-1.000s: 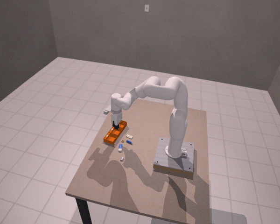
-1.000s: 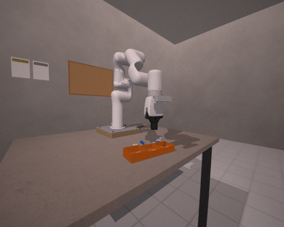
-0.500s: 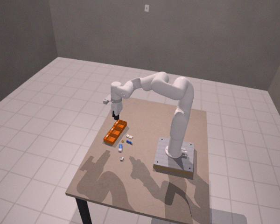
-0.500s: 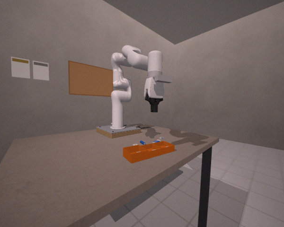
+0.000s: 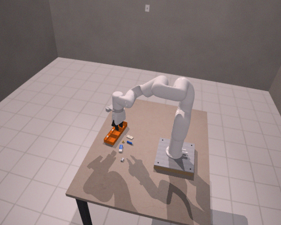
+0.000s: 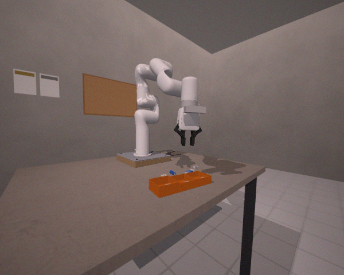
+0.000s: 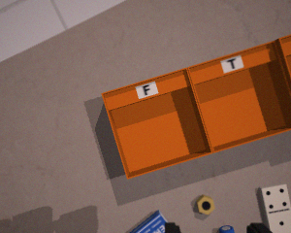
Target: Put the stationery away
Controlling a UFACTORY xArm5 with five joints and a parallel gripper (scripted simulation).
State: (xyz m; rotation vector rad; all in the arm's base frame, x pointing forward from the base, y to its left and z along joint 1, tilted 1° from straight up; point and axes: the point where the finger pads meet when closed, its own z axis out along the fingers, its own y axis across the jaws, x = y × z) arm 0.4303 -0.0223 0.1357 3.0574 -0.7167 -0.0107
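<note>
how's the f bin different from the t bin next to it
The F bin carries a white label reading F; the T bin carries one reading T. In the wrist view the F bin is the end compartment, with bare table beside it, while the T bin has an orange compartment on each side. Both are orange, open-topped, look alike in size, and show nothing inside.
</note>
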